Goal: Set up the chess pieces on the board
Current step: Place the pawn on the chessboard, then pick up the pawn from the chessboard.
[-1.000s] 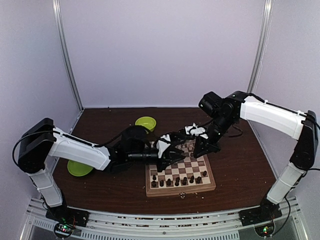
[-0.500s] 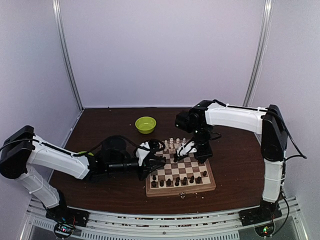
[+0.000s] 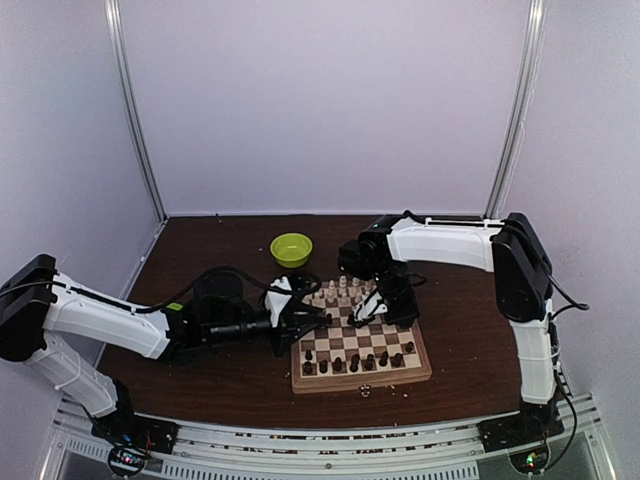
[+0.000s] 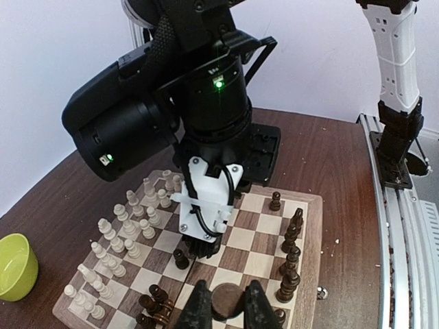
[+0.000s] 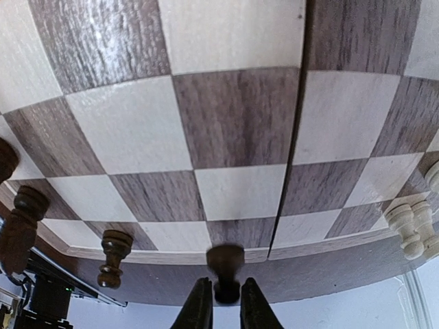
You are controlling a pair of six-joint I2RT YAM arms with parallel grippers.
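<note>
Chess pieces (image 4: 291, 257) are met at both claws: one dark piece (image 4: 226, 303) is clamped in the left gripper (image 4: 226, 286) at the left side of the board (image 4: 264, 240), and a second dark piece (image 5: 225, 260) is flanked closely by the fingers of the right gripper (image 5: 224, 282) near the rim; whether it is gripped cannot be told. Cream men (image 3: 340, 290) are lined along the far side, dark men (image 3: 355, 361) along the near side.

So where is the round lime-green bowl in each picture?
Top external: the round lime-green bowl is near the middle of the picture.
Left wrist: the bowl is at the left edge, low down.
Right wrist: not in it.
Shared landmark: the square wooden checkered chessboard, seen in all three views.
</note>
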